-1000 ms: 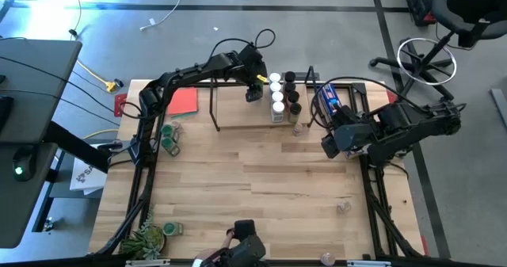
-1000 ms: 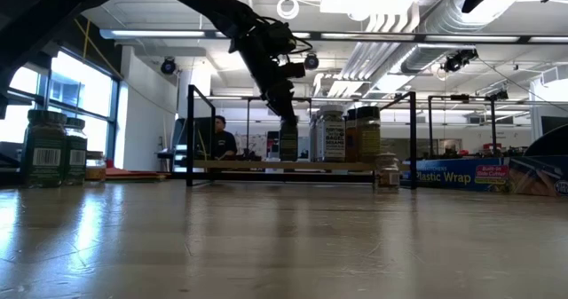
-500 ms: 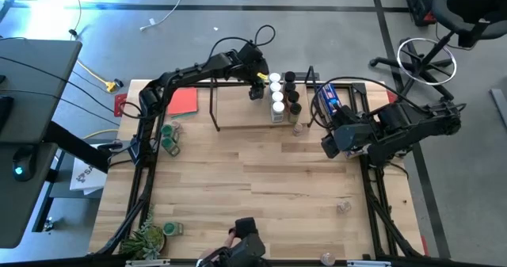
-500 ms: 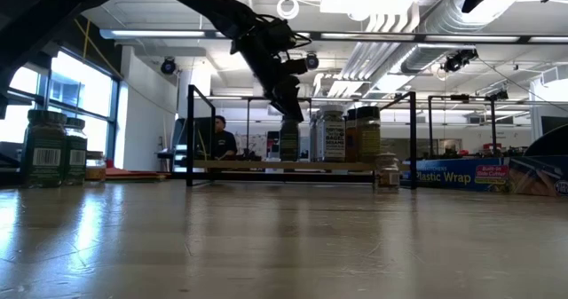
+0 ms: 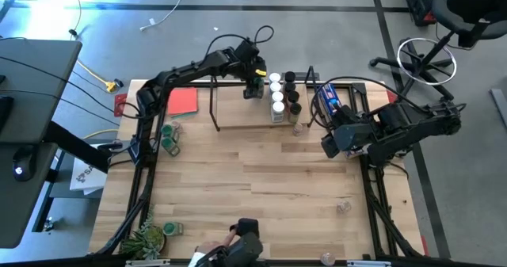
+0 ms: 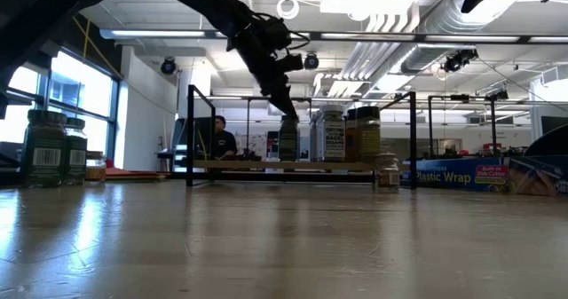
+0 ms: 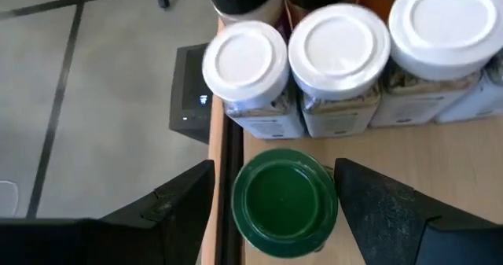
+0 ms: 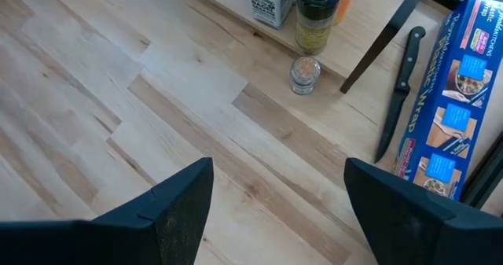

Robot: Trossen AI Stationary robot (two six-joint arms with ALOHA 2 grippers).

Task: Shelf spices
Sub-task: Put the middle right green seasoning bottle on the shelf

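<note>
The shelf (image 5: 238, 112) stands at the table's far side, and its right half carries two rows of spices with white lids (image 5: 277, 93) and black lids (image 5: 292, 93). My left gripper (image 7: 275, 164) hovers over the shelf's far edge, slanting down, open. Its fingers stand on either side of a green-lidded jar (image 7: 284, 200), which stands upright on the board (image 6: 288, 141) beside four white-lidded jars (image 7: 338, 49). My right gripper (image 8: 279, 186) waits open above the table at the right (image 5: 329, 144), with nothing in it.
A small clear jar (image 8: 304, 74) stands on the table in front of the shelf's right end. A black knife (image 8: 399, 84) and a blue packet (image 5: 329, 99) lie to its right. Green-lidded jars (image 5: 169, 136), a red card (image 5: 183, 101) and a plant (image 5: 146, 237) are at the left.
My left gripper has rolled a little about its own axis while staying above the green-lidded jar. The jar has kept upright on the shelf in the same place.
</note>
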